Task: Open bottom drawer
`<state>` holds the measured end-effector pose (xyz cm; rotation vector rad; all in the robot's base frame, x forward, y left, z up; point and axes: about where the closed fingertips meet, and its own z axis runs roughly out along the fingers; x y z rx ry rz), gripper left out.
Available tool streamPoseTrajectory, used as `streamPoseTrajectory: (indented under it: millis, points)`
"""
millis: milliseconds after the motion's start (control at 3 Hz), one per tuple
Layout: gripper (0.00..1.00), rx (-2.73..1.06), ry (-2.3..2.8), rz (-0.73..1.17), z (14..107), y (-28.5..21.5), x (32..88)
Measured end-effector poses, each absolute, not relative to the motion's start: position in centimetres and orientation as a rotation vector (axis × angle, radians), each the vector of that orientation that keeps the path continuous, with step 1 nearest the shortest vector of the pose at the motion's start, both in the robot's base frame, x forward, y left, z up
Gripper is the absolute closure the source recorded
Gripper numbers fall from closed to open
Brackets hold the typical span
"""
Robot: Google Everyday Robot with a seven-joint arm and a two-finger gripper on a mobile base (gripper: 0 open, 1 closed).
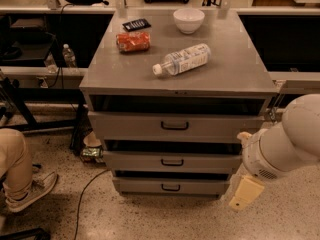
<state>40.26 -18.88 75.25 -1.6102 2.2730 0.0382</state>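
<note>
The grey cabinet has three drawers. The bottom drawer is the lowest, with a small black bar handle at its centre, and its front sits about flush with the fronts above. My gripper hangs at the end of the white arm, low at the cabinet's front right corner. It is right of the bottom drawer and about level with it, well away from the handle and touching nothing.
The middle drawer and top drawer sit above. On the cabinet top lie a water bottle, a white bowl, a red soda can and a black packet. A person's leg and shoe are at the lower left, and a cable runs across the floor.
</note>
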Motion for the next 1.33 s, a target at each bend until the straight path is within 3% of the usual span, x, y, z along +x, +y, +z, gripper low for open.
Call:
streamPoseTrajectory:
  millis: [1000,1333]
  points:
    - [0.0,-1.69,2.207,0.111,61.5,-17.3,39.8]
    - [0.0,-1.654,2.194,0.22,56.3,-17.4,41.1]
